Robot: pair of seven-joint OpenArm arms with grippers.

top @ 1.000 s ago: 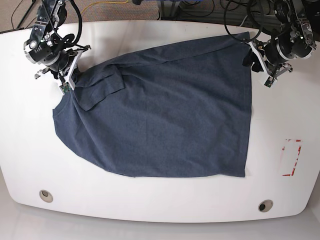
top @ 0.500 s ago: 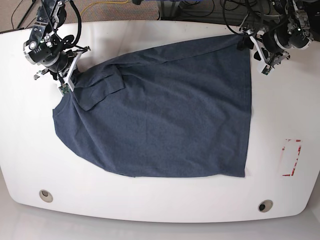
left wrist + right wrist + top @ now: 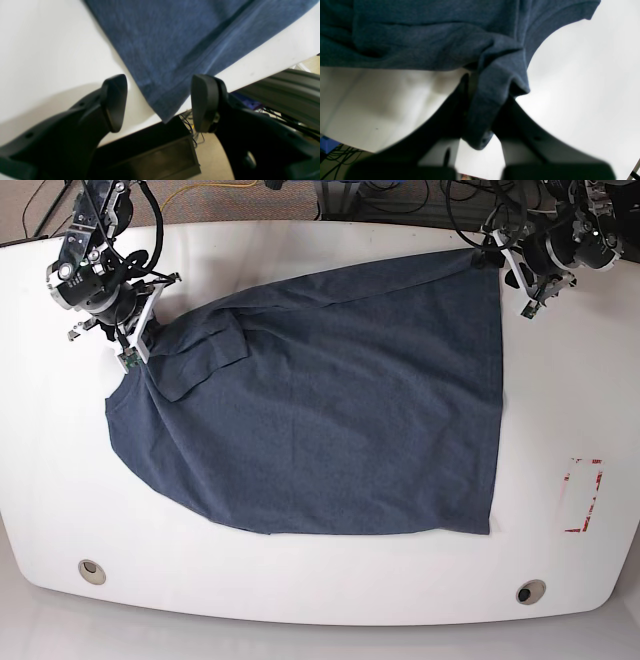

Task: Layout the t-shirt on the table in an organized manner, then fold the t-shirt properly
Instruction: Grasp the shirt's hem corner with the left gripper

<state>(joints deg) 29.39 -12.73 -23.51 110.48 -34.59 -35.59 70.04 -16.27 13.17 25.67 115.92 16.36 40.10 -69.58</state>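
White, glossy and broad, the surface (image 3: pixel 560 380) fills nearly the whole base view, with two round grommet holes (image 3: pixel 92 571) low in the frame and a small red-outlined mark (image 3: pixel 584 495) at the right. Spread across its middle lies the dark blue t-shirt (image 3: pixel 320 420), its hem running down the right side of the cloth and its neck end bunched toward the upper left.

At upper left the right claw (image 3: pixel 135 340) is clamped tight on a gathered fold of fabric near the shoulder; its wrist view shows the cloth pinched between the fingers. At upper right the left claw (image 3: pixel 512 260) stands wide apart and holds nothing, with the shirt's corner (image 3: pixel 163 113) lying loose between its fingers at the surface's far edge.

By my reading the laying-out is only partly done: the body lies fairly flat, but the sleeve area at upper left is rumpled and folded over itself. Smoothing that end, then all the folding, remains.
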